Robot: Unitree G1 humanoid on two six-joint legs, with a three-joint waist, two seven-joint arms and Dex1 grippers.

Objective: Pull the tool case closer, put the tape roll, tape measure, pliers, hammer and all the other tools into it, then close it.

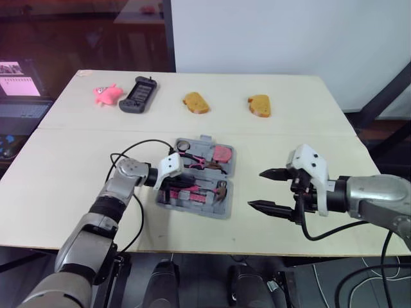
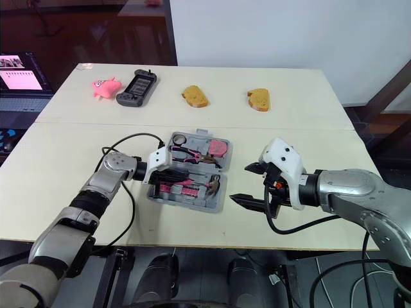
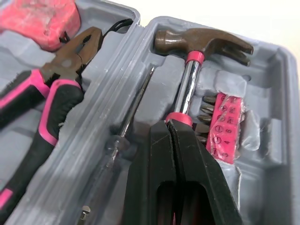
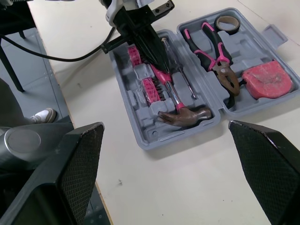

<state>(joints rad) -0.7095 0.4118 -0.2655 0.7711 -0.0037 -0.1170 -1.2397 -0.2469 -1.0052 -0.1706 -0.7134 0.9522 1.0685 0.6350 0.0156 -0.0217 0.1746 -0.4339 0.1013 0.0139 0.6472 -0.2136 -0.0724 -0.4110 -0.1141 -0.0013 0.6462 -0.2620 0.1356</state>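
Note:
The grey tool case [image 1: 199, 212] lies open in the middle of the table. Its far half holds the tape roll [image 4: 227, 21], pink-handled pliers [image 4: 211, 51] and pink tape measure [image 4: 267, 79]. The near half holds the hammer [image 4: 185, 116], a screwdriver [image 4: 180, 77] and a pink bit holder [image 4: 149, 89]. My left gripper [image 3: 171, 124] reaches into the near half from the left, shut over the hammer's pink handle. My right gripper [image 1: 257, 188] hovers just right of the case, open and holding nothing.
Along the table's far side lie a pink pig toy [image 1: 108, 94], a black handheld console [image 1: 138, 94] and two bread pieces [image 1: 196, 102] [image 1: 259, 106]. A black cable [image 1: 138, 144] loops over the table by my left wrist. A laptop [image 1: 19, 80] stands off the table's left.

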